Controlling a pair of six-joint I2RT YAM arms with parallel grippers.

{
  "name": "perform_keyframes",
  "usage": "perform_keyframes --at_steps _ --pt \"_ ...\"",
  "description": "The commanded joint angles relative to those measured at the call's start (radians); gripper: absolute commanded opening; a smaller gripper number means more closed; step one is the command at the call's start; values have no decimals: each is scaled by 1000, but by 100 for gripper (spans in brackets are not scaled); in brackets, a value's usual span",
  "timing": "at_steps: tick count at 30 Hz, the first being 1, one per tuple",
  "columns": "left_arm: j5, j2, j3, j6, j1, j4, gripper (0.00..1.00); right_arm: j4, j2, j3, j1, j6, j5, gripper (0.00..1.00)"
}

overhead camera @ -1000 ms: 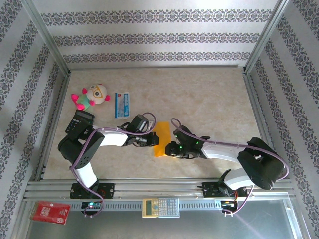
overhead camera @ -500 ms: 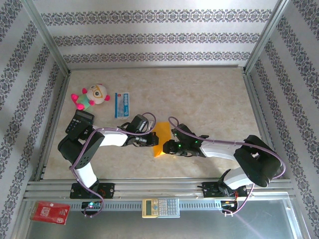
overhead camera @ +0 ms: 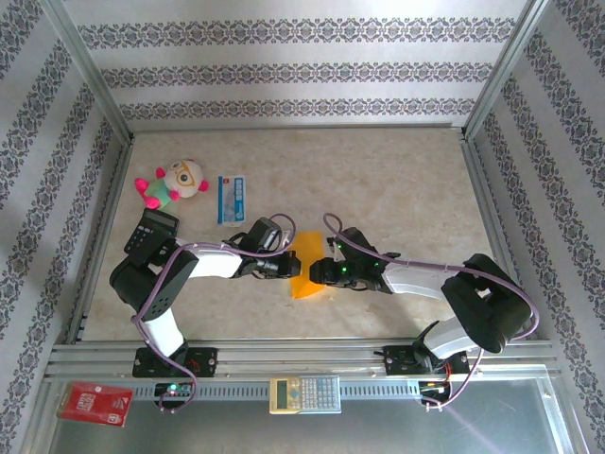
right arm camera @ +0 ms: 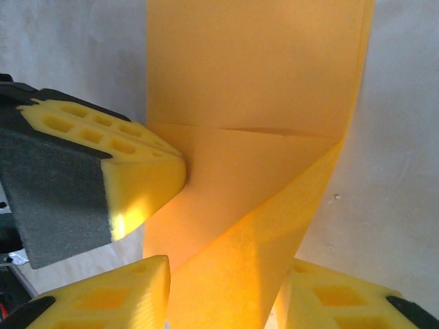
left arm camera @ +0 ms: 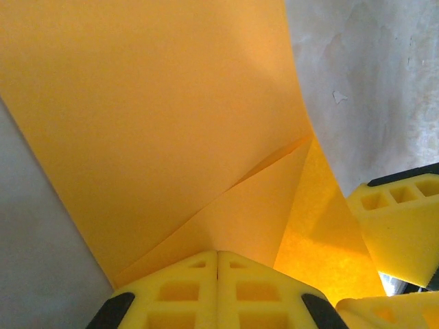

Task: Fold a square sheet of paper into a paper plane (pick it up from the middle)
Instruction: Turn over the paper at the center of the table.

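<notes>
Compared with a second ago, the right gripper (right arm camera: 228,269) has slid up the table, closer to the left gripper (left arm camera: 217,256), and its jaws stand wider. There is one square sheet of paper (overhead camera: 304,253), lying mid-table between the two grippers with a corner folded over. Around it are one plush toy (overhead camera: 175,182), one blue-and-white packet (overhead camera: 232,199), one black calculator (overhead camera: 151,232), one beige calculator (overhead camera: 304,393) and one red packet (overhead camera: 95,402). The left gripper's pads are pressed together, pinching the folded flap. The right gripper's fingers are spread with the lifted flap between them; whether they touch it is hard to tell.
</notes>
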Motion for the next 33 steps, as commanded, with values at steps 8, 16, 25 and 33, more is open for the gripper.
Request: perform_keyframes --at_steps 8,16,25,33 --pt "-26 34 -19 25 8 -98 0 179 -81 -137 31 208 24 37" --pt "-29 35 -20 27 8 -100 0 198 -147 -194 97 293 149 27" --pt "-26 33 -16 25 8 -97 0 202 -165 -232 132 325 229 12" --pt "34 -2 18 -32 10 -43 26 158 -183 -220 127 283 257 0"
